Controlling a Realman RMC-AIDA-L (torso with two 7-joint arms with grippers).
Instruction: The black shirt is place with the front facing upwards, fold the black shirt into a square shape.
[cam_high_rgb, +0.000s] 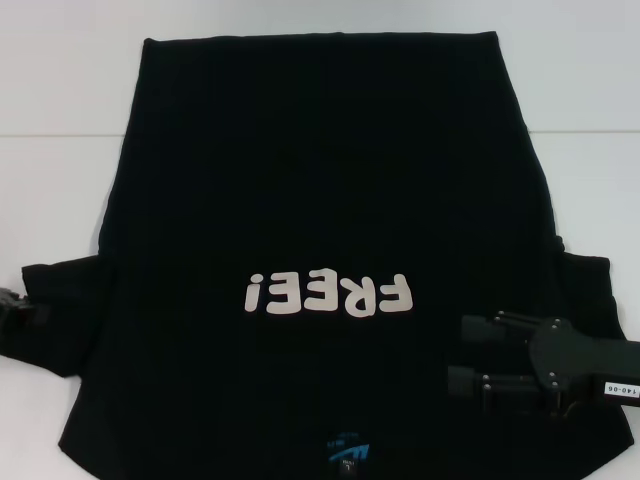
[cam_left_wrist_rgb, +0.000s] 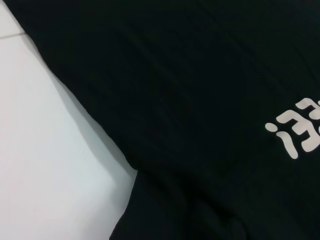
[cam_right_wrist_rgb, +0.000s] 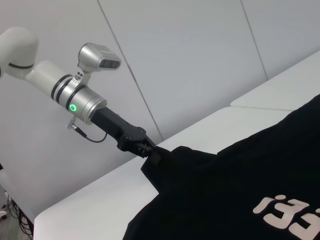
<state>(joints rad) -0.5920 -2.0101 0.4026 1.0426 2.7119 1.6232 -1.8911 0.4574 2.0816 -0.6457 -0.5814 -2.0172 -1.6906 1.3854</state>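
Both grippers work: your left gripper (cam_right_wrist_rgb: 150, 148) looks pinched onto the black shirt (cam_high_rgb: 320, 180) sleeve; your right gripper (cam_high_rgb: 468, 355) hovers above it, fingers parted.

I work in what looks like a robotics lab or test cell. A plain white surface (cam_high_rgb: 60, 80) made of joined panels carries my work. Beyond its left edge, toward nine o'clock, stands a bare pale panelled wall (cam_right_wrist_rgb: 190, 55), and loose cables (cam_right_wrist_rgb: 20, 220) hang at the surface's edge.
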